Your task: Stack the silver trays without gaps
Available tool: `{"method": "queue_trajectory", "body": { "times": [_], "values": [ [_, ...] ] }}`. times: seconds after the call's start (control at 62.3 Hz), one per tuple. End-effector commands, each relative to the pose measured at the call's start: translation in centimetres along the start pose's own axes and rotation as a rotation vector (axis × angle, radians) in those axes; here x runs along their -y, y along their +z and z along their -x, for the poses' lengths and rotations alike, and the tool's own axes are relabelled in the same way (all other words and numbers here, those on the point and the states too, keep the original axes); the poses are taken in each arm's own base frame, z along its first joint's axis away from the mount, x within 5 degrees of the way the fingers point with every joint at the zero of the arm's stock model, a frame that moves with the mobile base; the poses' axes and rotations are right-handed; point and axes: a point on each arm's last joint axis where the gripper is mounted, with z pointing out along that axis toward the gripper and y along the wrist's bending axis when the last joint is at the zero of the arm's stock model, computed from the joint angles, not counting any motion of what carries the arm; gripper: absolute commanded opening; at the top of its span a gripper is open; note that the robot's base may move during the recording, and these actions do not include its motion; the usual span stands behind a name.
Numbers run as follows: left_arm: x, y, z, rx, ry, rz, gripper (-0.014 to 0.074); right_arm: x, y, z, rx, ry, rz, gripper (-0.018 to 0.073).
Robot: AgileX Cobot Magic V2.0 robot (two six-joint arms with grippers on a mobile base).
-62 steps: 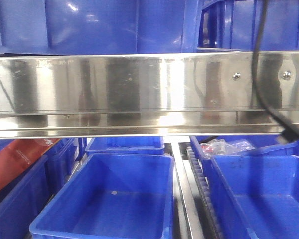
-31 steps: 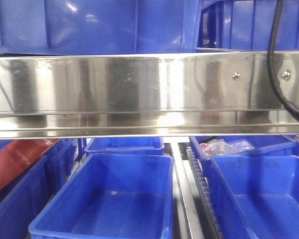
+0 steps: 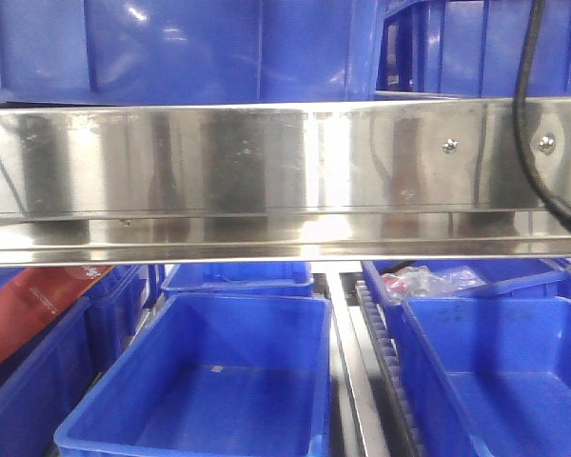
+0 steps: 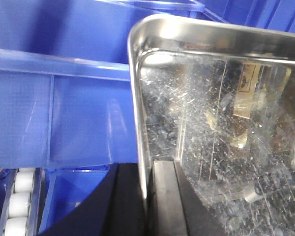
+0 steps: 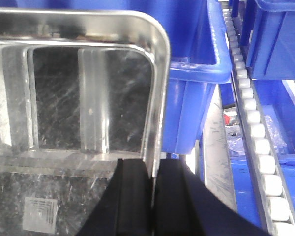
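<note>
Item: silver tray (image 3: pixel 266 171), one, seen only in the wrist views; a fixed metal beam fills the width of the front-facing view.

Far left: red package (image 3: pixel 29 314), lying tilted among the lower bins, apart from the tray.

Left: left gripper (image 4: pixel 146 194), clenched on the tray's left rim, one finger outside the wall and one inside. Large blue bin (image 4: pixel 59 113) just beside that rim, on the outer side.

Centre: tray interior scratched and reflective in both wrist views, with nothing in it. Below the beam, lower blue bin (image 3: pixel 219 381), well apart from it.

Right: right gripper (image 5: pixel 151 189), clenched on the tray's right rim in the same manner. Upper blue bin (image 5: pixel 196 73) close beside that rim. Roller track (image 5: pixel 253 118) further right. Black cable (image 3: pixel 525 114) hangs in front of the beam's right part.

Progress, as judged: the tray is lifted and held by both grippers at opposite ends, so pick-up is done. No second tray or stack can be made out. Remaining: carry to the stack, align corners, lower until the rims seat flush, let go.
</note>
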Motion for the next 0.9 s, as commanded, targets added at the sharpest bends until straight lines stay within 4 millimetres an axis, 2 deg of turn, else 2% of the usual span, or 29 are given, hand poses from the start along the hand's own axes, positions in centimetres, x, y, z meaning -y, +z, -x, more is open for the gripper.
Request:
{"method": "queue_trajectory", "body": {
  "times": [0.0,0.642,0.883],
  "values": [
    [0.64,-0.67,1.10,0.096,0.007,-0.036,-0.0016,-0.27,-0.47,0.59,0.058,-0.033,0.036,-0.0079],
    [0.66,-0.68,1.16,0.104,0.007,-0.037,-0.0016,-0.35,-0.48,0.66,0.065,-0.033,0.044,-0.0079],
    [0.81,-0.78,1.84,0.178,0.007,-0.054,-0.0016,-0.96,-0.58,1.24,0.131,-0.034,0.111,-0.0079]
  ]
}}
